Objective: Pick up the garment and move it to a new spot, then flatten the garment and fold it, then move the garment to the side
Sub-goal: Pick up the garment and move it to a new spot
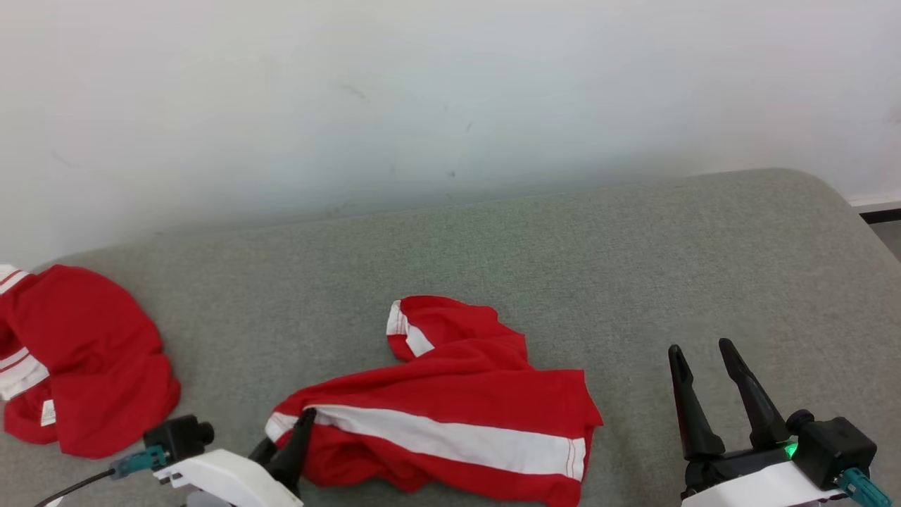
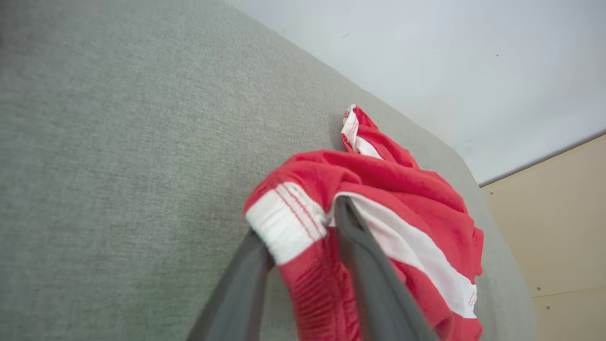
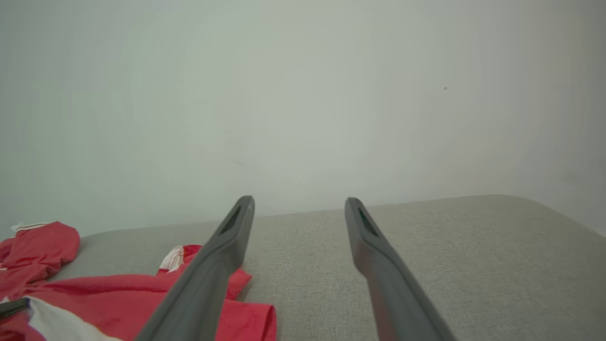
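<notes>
1. Partly parted left jaws, dark fingers [image 2: 364,274] on either side of the white-banded corner of the red garment [image 2: 378,189], cloth bunched in the gap between them. Pinched or merely straddled: impossible to tell.
2. From the head camera, one left fingertip [image 1: 304,422] pressed against that same corner, right where the white band [image 1: 450,436] begins.
3. Crumpled rest of the cloth spread flat on the grey upholstered surface [image 1: 633,246], running from the left jaws toward the right jaws, band lengthwise along it. A white-trimmed flap [image 1: 408,331] folded up just beyond the left fingertips, on the wall side.
4. Right jaws spread wide with nothing between them, right fingers [image 3: 222,265] above bare upholstery, tips toward the wall. Nearest edge of the cloth close to the inner side of the right jaws, not touching.
5. On the outer side of the left jaws, away from the right jaws, a second red garment [image 1: 77,359] with white trim, heaped on the same surface and apart from the first.
6. Beyond both sets of tips, a pale wall [image 1: 450,91]. Past the cloth in the left wrist view, the rounded edge of the upholstery and a beige panel [image 2: 558,227] below the wall.
</notes>
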